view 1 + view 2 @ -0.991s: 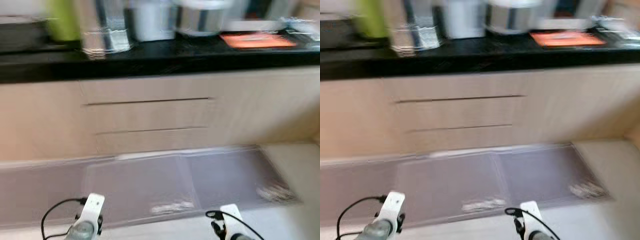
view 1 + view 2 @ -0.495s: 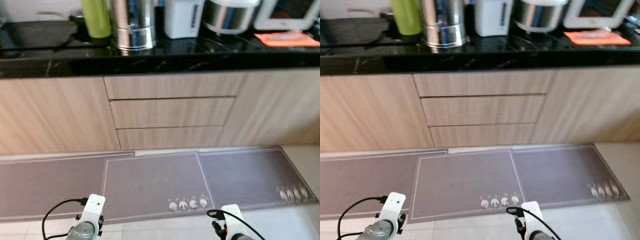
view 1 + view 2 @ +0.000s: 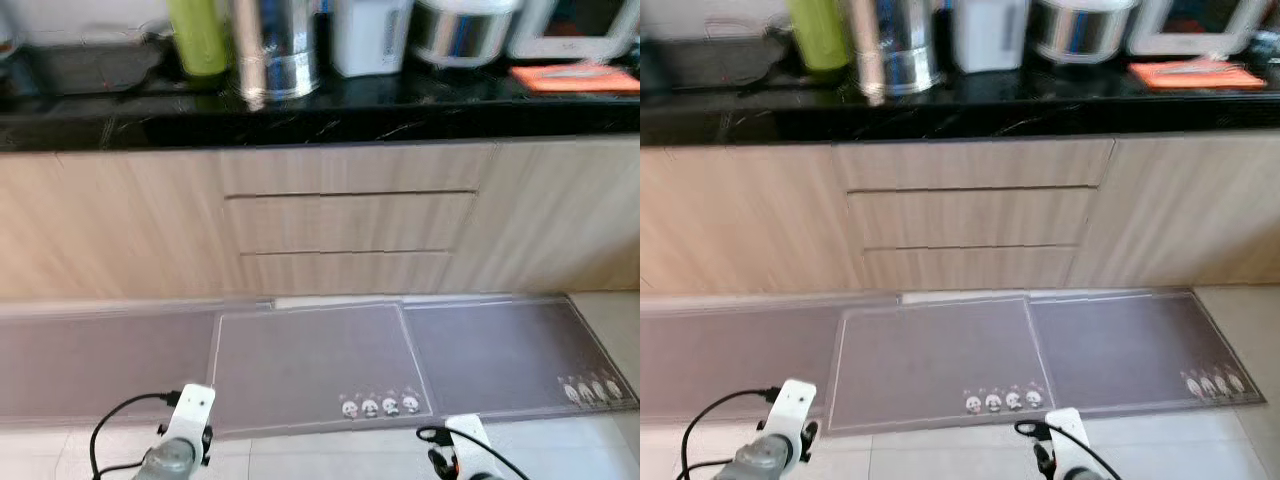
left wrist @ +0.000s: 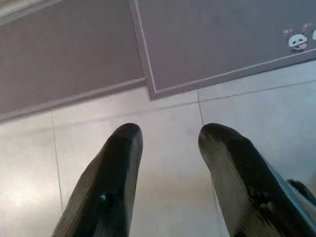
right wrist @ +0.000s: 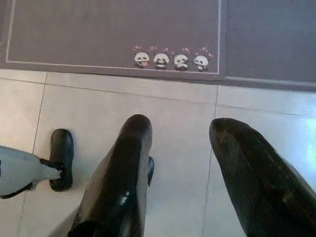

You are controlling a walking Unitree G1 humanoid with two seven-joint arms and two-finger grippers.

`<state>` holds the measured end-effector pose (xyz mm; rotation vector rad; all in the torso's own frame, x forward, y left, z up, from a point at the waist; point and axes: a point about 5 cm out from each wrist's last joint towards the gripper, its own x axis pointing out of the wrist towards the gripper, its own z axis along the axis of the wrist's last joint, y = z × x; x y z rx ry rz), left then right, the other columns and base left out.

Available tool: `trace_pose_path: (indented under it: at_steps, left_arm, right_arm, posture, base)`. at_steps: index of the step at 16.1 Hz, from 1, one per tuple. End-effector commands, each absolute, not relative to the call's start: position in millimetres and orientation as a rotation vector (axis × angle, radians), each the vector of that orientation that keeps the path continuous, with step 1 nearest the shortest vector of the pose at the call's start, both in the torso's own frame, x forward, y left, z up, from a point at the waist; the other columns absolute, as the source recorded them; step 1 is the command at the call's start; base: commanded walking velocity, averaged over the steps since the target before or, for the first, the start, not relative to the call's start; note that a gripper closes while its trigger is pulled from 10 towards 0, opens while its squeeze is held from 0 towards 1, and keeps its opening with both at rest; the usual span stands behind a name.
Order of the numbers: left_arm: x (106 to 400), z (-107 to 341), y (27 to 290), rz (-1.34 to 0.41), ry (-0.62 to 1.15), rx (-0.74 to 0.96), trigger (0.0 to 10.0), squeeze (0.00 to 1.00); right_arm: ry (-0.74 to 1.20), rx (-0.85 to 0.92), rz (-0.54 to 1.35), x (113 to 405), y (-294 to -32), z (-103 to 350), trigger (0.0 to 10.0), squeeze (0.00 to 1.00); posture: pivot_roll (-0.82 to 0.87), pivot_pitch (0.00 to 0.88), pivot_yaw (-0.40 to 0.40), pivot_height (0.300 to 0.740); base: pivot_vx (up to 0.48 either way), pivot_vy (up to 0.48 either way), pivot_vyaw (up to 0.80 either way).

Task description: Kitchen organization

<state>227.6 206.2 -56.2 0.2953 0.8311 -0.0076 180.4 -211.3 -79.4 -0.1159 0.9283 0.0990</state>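
Left gripper (image 4: pixel 168 136) fingers spread over floor tiles (image 4: pixel 163 163), right gripper (image 5: pixel 180 131) fingers spread, panda mat (image 5: pixel 113 29) beyond fingertips, black counter (image 3: pixel 320 115) ahead

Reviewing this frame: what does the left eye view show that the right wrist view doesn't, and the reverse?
Left eye view: the black countertop with a green bottle, a steel canister and an orange cloth, above wooden drawers.

Right wrist view: the right gripper, fingers apart, over pale floor tiles.

Both: the grey floor mat with its panda print.
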Motion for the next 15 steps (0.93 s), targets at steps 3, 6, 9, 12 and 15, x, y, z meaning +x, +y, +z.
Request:
trace_pose_path:
  at_steps: [3, 6, 9, 12, 15]
  left_arm:
    - [223.1, -58.6, 210.1, -0.002, 0.855, 0.303, 10.0, 0.0]
    - [222.3, -58.9, 211.0, 0.0, 0.858, 0.304, 10.0, 0.0]
    - [221.4, -59.5, 210.7, -0.002, 0.861, 0.304, 10.0, 0.0]
    - [221.3, -59.5, 210.8, 0.003, 0.86, 0.312, 10.0, 0.0]
    - [221.2, -59.4, 211.5, 0.002, 0.859, 0.325, 10.0, 0.0]
  right_arm:
    - [0.914, -0.089, 0.084, 184.0, -209.3, -78.0, 10.0, 0.0]
    - [0.911, -0.086, 0.077, 184.3, -209.6, -77.8, 10.0, 0.0]
    - [0.91, -0.083, 0.072, 184.3, -210.0, -77.8, 10.0, 0.0]
    - [0.912, -0.077, 0.067, 184.1, -210.5, -77.8, 10.0, 0.0]
    - [0.913, -0.088, 0.071, 184.4, -210.1, -77.8, 10.0, 0.0]
  posture:
    - [-0.09, 0.0, 0.021, 0.74]
    - [-0.09, 0.0, 0.021, 0.74]
    - [-0.1, 0.0, 0.02, 0.74]
    - [-0.1, 0.0, 0.019, 0.74]
    - [-0.1, 0.0, 0.02, 0.74]
  base:
    - [0.259, 0.0, 0.0]
    - [0.257, 0.0, 0.0]
    - [0.255, 0.0, 0.0]
    - [0.17, 0.0, 0.0]
    - [0.0, 0.0, 0.0]
